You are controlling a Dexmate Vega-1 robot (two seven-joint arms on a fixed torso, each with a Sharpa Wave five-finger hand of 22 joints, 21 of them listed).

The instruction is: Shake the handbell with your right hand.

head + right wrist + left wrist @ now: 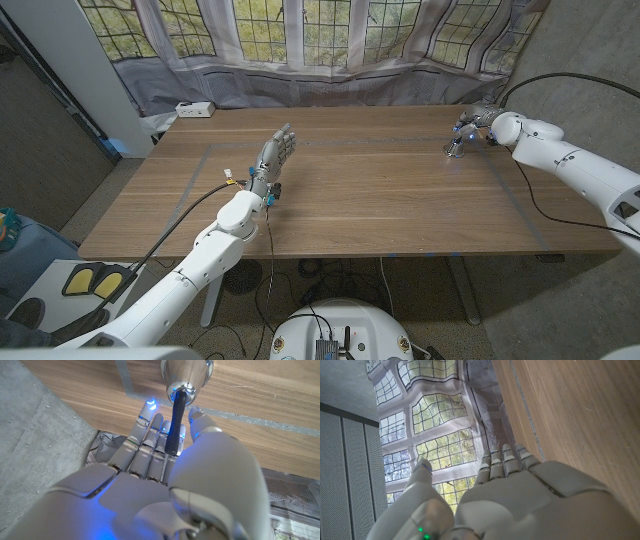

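Observation:
The handbell (455, 149), a silver bell with a black handle, stands on the wooden table (380, 200) at its far right. My right hand (482, 117) is right at it. In the right wrist view the black handle (175, 422) runs along my straight fingers (150, 445) with the thumb (210, 435) beside it, a small gap showing; the silver bell (186, 374) sits beyond the fingertips. My left hand (274, 160) stands over the table's left part with fingers straight and apart, holding nothing; the left wrist view shows its palm side.
A white power strip (194, 109) lies at the table's far left corner. Grey tape lines (340, 148) mark a rectangle on the tabletop. A curtain printed with windows (330, 40) hangs behind the table. A black cable (560, 80) arcs over my right arm.

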